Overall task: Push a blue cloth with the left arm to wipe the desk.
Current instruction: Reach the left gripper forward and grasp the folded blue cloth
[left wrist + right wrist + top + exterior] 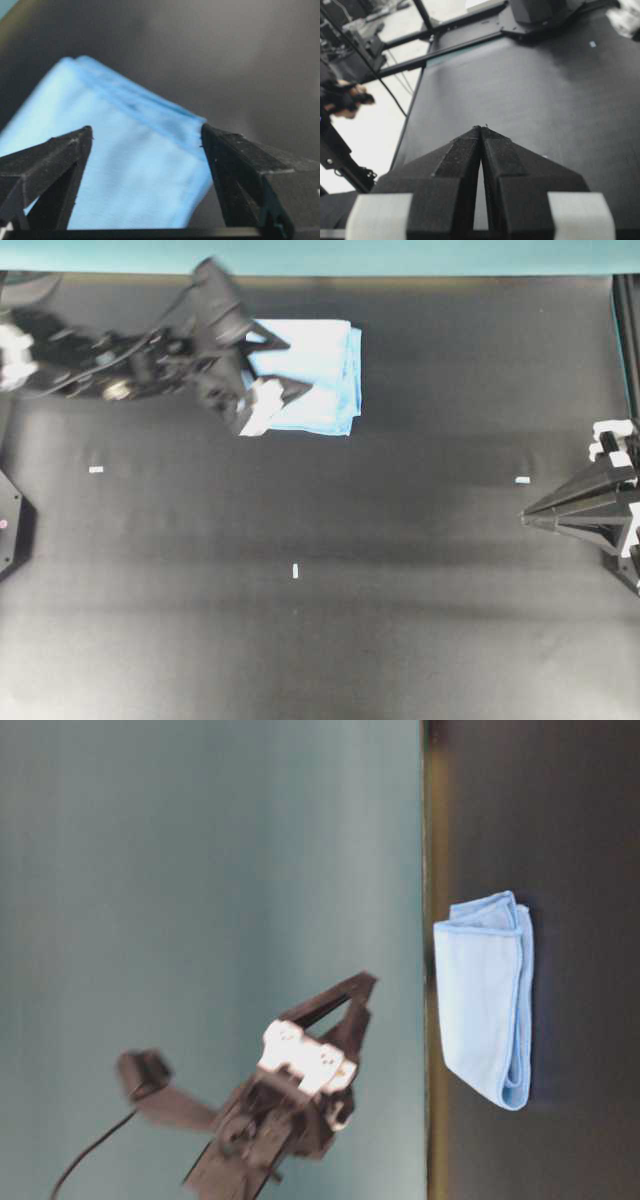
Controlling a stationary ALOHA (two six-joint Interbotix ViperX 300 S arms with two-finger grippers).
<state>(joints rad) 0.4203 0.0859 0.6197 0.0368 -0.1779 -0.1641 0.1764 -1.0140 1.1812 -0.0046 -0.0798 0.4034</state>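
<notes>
The blue cloth [315, 375] lies folded on the black counter [400, 590], near the teal strip [400, 255]. The left claw [282, 365] is spread wide over it. The right claw [528, 515] is pressed together, far away, by small white tape marks [522, 480].

White tape marks [96, 469] — small, scattered
</notes>
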